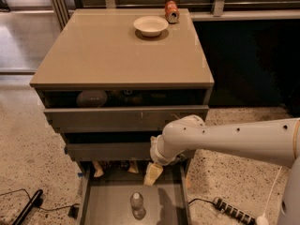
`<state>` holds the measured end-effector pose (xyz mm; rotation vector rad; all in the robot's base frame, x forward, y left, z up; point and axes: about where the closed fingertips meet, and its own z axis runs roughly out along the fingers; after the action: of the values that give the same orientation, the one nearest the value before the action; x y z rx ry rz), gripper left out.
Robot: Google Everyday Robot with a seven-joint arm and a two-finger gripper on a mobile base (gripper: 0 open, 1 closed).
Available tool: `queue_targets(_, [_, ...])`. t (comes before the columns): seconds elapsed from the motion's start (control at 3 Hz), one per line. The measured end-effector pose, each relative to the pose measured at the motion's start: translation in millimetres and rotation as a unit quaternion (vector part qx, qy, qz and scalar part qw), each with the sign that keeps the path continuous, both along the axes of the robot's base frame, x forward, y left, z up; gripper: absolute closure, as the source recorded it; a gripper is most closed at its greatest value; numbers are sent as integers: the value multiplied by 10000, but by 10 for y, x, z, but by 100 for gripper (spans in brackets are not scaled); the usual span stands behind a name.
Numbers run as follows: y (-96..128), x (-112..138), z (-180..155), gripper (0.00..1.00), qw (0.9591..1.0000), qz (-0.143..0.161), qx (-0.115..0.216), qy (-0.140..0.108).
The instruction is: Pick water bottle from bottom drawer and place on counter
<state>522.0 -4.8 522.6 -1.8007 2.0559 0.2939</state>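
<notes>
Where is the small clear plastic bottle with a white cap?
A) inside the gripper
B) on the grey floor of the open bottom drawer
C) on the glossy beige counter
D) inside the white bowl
B: the clear water bottle sits on the bottom drawer floor, apart from the cream gripper hanging over the drawer.

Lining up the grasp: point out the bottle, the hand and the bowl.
bottle point(137, 205): camera view, its ribbed body.
hand point(153, 174): camera view, its pale tip, over the back of the drawer point(107, 203).
bowl point(150, 26): camera view, its bare inside.
</notes>
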Motion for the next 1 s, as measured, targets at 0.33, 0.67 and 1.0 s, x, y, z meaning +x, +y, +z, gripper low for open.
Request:
queue_targets(0.33, [28, -34, -102, 0, 9998, 56, 100, 136])
queue_targets(0.67, [139, -169, -343, 0, 9990, 213, 225, 312])
queue_targets(1.0, [269, -336, -617, 0, 9978, 366, 298, 475])
